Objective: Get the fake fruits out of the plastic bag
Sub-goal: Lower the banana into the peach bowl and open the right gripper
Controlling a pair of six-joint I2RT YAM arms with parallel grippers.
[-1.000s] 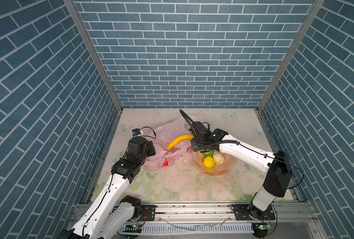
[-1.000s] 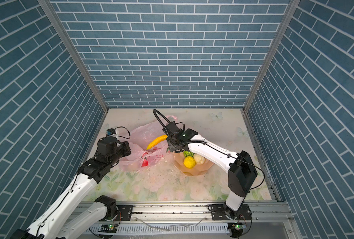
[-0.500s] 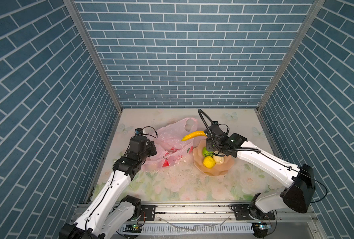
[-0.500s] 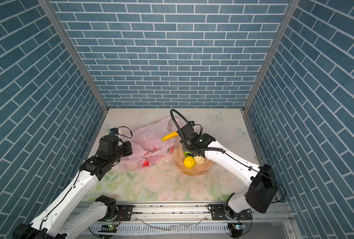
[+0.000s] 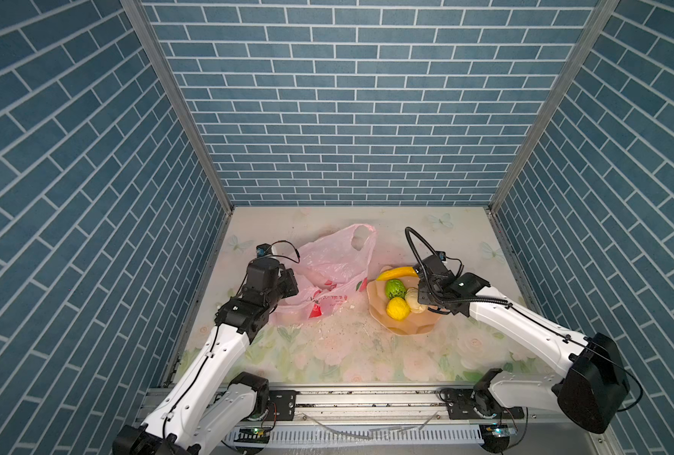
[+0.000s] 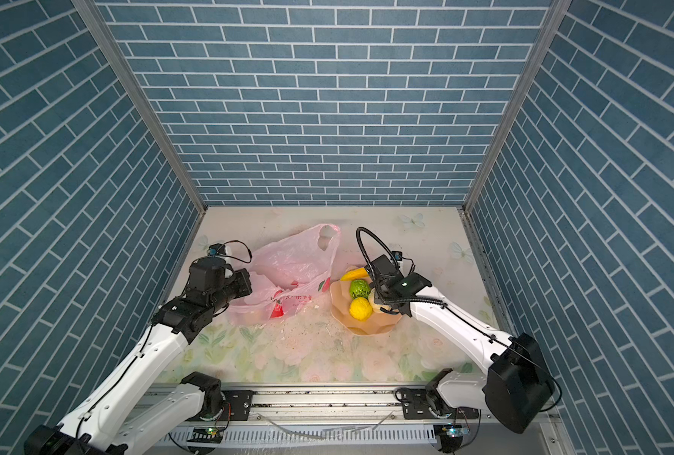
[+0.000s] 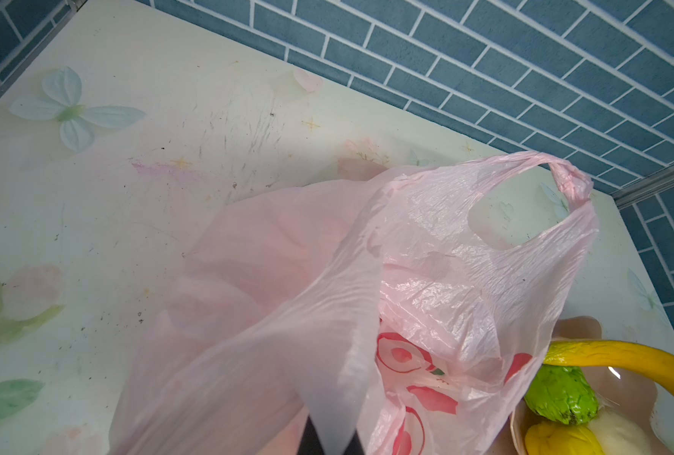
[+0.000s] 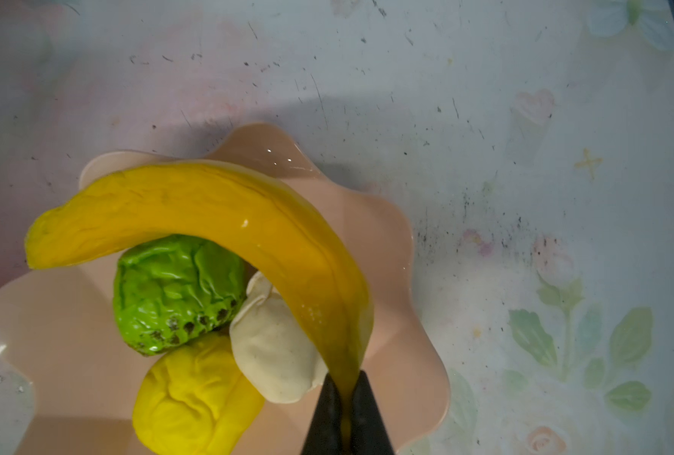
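Both clamped: left gripper [image 7: 332, 433] on crinkly plastic bag [image 7: 445, 256], right gripper [image 8: 345, 398] on curved banana [image 8: 209, 205] (above scalloped bowl [image 8: 390, 236]).

2 white arms [image 5: 217, 354], black joints [image 5: 591, 386], looped cables [image 5: 411, 246], seemingly black jaws.

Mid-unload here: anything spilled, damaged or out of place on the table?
White crumbs lie scattered on the table between the plastic bag and the bowl, like debris. The green fruit in the bowl looks crumpled, with dark chipped specks along one edge. Nothing else stands out.
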